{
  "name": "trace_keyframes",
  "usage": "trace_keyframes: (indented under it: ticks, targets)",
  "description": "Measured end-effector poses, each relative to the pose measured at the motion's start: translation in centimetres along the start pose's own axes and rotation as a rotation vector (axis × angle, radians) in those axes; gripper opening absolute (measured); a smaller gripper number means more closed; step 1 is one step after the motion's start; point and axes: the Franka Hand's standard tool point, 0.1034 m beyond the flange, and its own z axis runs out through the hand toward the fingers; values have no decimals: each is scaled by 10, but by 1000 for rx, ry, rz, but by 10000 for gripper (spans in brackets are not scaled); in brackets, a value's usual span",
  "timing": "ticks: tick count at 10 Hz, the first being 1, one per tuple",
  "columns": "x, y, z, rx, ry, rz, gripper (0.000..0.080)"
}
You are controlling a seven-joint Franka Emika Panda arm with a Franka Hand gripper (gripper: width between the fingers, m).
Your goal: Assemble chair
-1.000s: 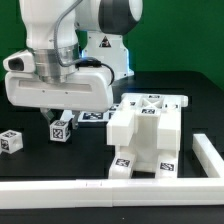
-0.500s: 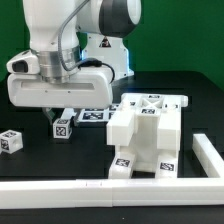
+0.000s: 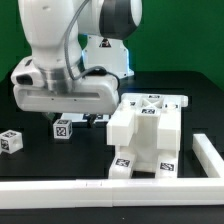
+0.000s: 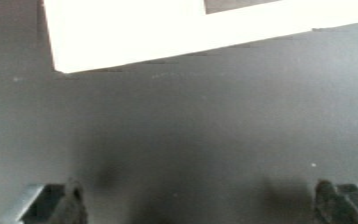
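Note:
The partly built chair (image 3: 145, 135), a stack of glossy white tagged blocks, stands on the black table at the exterior view's right. A small tagged cube leg (image 3: 62, 127) sits just below my gripper (image 3: 68, 112), and another cube leg (image 3: 10, 141) lies at the far left. A flat white tagged piece (image 3: 95, 117) lies behind them. In the wrist view my gripper (image 4: 197, 205) is open, with dark fingertips (image 4: 51, 205) far apart and only bare black table between them. A white flat edge (image 4: 194, 30) shows beyond; I cannot tell which piece it is.
A long white border rail (image 3: 100, 186) runs along the front of the table and turns up the right side (image 3: 207, 152). The robot's white base (image 3: 105, 50) stands at the back against a green wall.
My gripper has moved down a little and toward the exterior view's right, closer to the table beside the cube leg. That leg has moved slightly right; the other parts have not moved.

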Motion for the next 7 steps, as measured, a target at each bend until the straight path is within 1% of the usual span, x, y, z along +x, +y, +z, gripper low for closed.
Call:
trace_keyframes:
  ticks: [1, 3, 4, 5, 6, 7]
  targets:
    - [-4, -2, 2, -16, -115, -3, 647]
    - [-3, -5, 4, -29, -275, -15, 648]
    - [-4, -6, 5, -28, -340, -15, 648]
    - [-2, -6, 5, -19, -369, -31, 648]
    - [-5, -6, 5, -17, -409, -27, 648]
    - [-3, -6, 5, -18, -402, -28, 648]
